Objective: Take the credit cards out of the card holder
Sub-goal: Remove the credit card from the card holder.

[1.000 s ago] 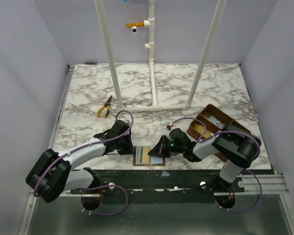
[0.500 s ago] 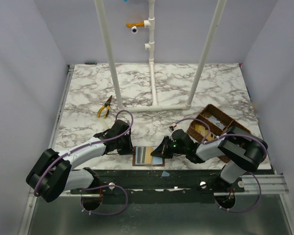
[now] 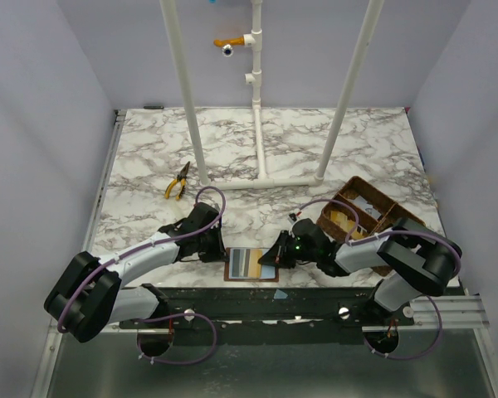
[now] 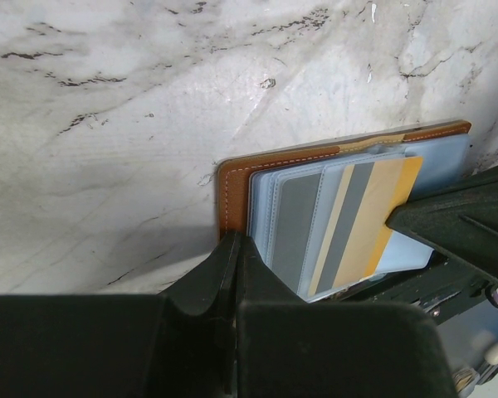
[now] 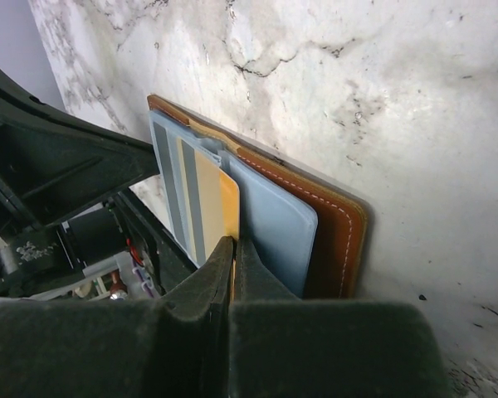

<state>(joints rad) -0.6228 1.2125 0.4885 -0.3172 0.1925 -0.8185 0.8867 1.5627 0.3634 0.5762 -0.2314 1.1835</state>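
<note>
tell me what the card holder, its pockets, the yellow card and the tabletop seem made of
Card holder: tan leather or imitation, matt, pale stitching along the rim.
Pockets: soft clear plastic, bluish, slightly glossy; cards show through.
Yellow card: probably stiff plastic, smooth, lying flat, grey stripe.
Tabletop: white with grey marble veining; stone or printed laminate, cannot tell.

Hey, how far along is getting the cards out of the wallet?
Done: card holder lies open, pinned by the shut left tool. In hand: right tool pinches the yellow card, partly in its pocket. Left: pull it free, then the grey card.
</note>
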